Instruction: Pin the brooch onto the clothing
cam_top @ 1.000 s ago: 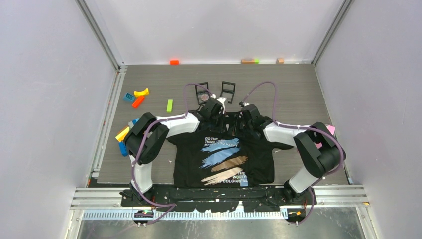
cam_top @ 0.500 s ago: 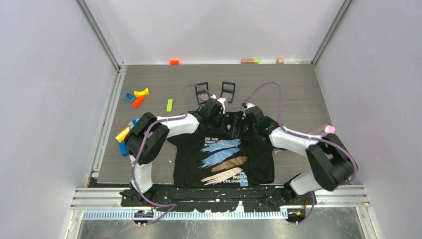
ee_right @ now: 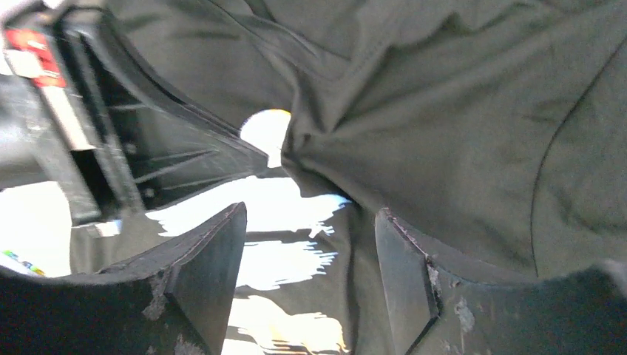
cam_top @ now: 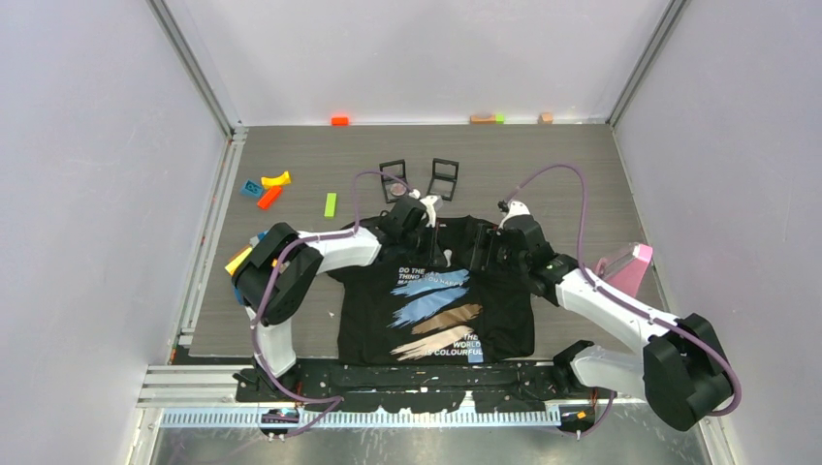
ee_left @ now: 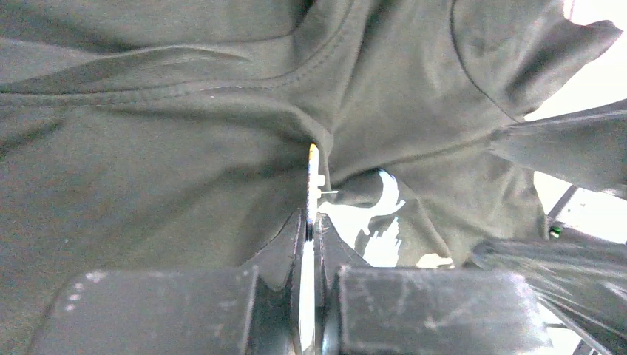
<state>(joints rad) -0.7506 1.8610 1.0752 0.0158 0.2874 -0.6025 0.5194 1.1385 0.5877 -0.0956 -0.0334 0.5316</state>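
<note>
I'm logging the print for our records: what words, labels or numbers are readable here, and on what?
"DO THE": top left of the T-shirt print; the lines beneath are too small to read.
"THE WORLD" and "COLOURFUL": bottom right of the print; the word between is illegible.
Red sticker, right wrist view: blurred.

Even soft light in the sharp top view; wrist views glare white beyond the dark clothing [ee_left: 148, 148].

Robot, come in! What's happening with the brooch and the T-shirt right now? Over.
Left gripper shut on the brooch, pressed into the T-shirt. Right gripper open, holding nothing. Fabric bunched around the brooch.
</note>
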